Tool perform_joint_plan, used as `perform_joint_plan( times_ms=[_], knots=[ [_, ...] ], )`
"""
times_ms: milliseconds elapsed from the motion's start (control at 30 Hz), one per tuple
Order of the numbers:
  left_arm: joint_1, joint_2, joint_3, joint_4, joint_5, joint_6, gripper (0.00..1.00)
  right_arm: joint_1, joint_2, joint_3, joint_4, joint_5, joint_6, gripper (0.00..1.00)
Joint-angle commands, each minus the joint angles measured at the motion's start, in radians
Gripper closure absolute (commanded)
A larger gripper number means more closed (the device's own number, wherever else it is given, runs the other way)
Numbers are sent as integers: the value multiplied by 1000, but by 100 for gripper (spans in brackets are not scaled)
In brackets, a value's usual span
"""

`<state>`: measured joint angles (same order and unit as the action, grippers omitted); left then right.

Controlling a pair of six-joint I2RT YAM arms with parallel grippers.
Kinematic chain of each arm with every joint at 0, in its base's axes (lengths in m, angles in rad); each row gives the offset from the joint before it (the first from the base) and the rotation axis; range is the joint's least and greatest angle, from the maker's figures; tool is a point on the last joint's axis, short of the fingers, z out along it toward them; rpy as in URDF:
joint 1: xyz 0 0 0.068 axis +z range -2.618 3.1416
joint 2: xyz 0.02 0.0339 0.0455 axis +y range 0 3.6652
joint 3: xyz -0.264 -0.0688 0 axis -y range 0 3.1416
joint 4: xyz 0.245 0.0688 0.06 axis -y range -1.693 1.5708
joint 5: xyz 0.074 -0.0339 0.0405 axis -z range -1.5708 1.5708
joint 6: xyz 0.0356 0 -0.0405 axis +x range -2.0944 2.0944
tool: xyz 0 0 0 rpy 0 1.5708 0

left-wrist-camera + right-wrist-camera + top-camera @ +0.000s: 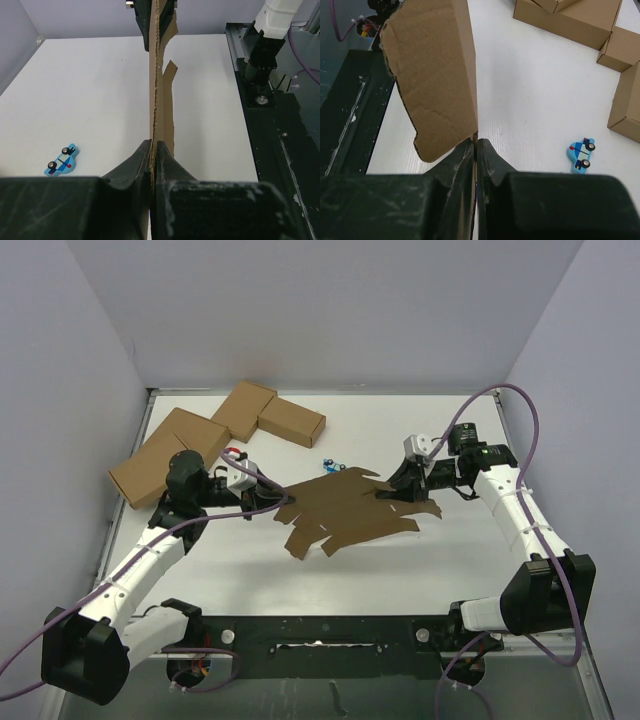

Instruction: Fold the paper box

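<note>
Paper box point(345, 512), a flat brown sheet with flaps, hangs over the middle of the tabletop point(420, 430), its opposite edges pinched by the left tool point(153, 149) and right tool point(475, 142). Folding well likely needs both pinches firm, turning together so it creases along its fold lines.

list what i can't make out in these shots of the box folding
- Left wrist view: the paper box is edge-on, so its creases do not show.
- Right wrist view: its near flap hides the rest; the cartons are cut off by the frame edges.
- Top view: the toy car is too small for detail.
</note>
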<state>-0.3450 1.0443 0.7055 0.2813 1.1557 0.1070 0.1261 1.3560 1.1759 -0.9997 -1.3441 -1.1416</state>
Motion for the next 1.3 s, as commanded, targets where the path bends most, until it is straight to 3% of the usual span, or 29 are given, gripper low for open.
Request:
perform_joint_plan(
  times_ms=[0, 67, 133, 333, 433, 500, 567, 667, 867, 1067, 1267],
  knots=[
    [15, -2, 22, 59, -2, -44, 100, 9, -1, 24, 41, -5, 64, 84],
    [27, 8, 32, 55, -8, -67, 100, -2, -3, 23, 63, 12, 96, 56],
    [41, 16, 42, 24, -18, -63, 100, -25, -8, 36, 74, 23, 134, 42],
    [50, 30, 75, -142, -85, 39, 100, -167, -62, 96, 52, -10, 211, 34],
    [58, 46, 100, -174, -116, 43, 100, -251, -110, 58, 185, 5, 385, 35],
    [65, 68, 122, -219, -157, 42, 100, -301, -136, 7, 352, 94, 565, 38],
    [69, 90, 147, -265, -185, 48, 100, -362, -141, -48, 497, 239, 741, 44],
    [76, 102, 151, -272, -211, 42, 100, -431, -115, -115, 605, 363, 846, 61],
    [83, 104, 147, -279, -283, 23, 100, -509, -2, -205, 665, 253, 966, 77],
    [95, 141, 156, -270, -294, -23, 100, -472, 181, -286, 777, 168, 1133, 80],
    [97, 143, 150, -257, -295, -34, 100, -366, 275, -354, 950, 186, 1300, 81]
  ],
)
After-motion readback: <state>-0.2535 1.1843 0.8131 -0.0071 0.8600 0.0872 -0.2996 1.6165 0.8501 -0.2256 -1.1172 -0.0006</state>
